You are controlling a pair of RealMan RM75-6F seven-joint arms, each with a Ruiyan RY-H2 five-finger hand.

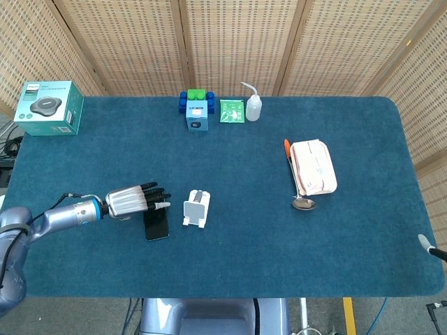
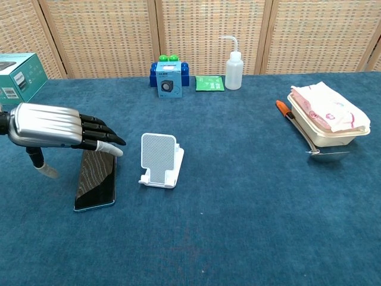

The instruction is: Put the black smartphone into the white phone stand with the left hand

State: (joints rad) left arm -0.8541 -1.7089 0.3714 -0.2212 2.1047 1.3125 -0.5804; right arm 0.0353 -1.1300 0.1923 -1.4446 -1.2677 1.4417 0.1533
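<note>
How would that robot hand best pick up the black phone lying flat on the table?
Probably by its two long edges, coming down from above: the black smartphone lies flat, screen up, long edges clear, stand apart. The left robot hand hovers over its far end.

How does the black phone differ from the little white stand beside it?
The black smartphone lies flat on the table; the white phone stand has an upright back. The smartphone is dark and glossy; the stand is white with a dotted face. The stand is empty. Both sit on the blue tabletop.

Print on teal box — too small to read.
</note>
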